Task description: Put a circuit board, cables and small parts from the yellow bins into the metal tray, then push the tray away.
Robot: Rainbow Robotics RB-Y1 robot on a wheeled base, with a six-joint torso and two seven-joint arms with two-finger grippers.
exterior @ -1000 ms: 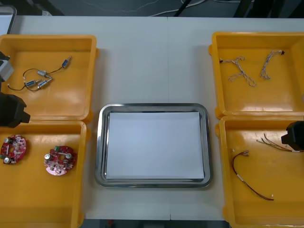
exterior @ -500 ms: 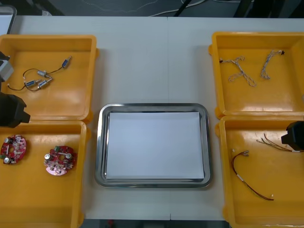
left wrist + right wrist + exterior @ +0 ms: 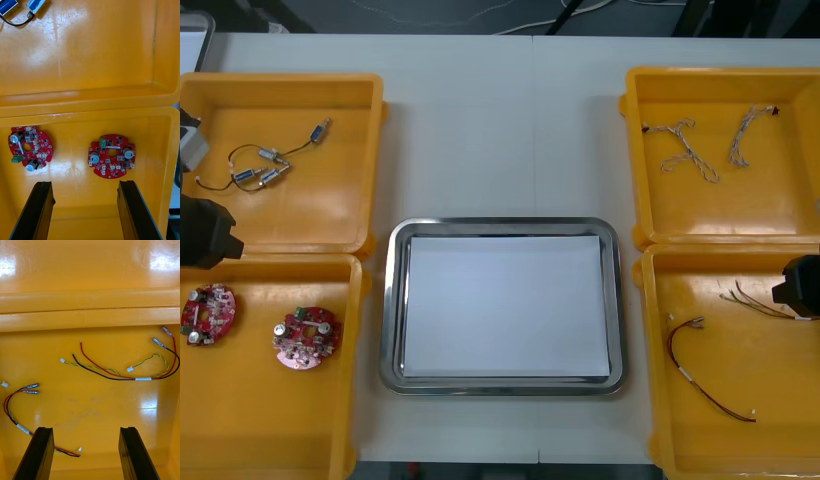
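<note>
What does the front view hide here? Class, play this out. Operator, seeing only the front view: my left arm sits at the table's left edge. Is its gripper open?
Observer: Yes. In the left wrist view the left gripper is open, its black fingers standing apart.
Operator: What lies ahead of it?
Observer: Two round red circuit boards lie flat on the yellow bin floor, ahead of the gap between the fingers, untouched.
Operator: And my right arm?
Observer: The right gripper is open too, with a red, yellow and black cable lying beyond its gap.
</note>
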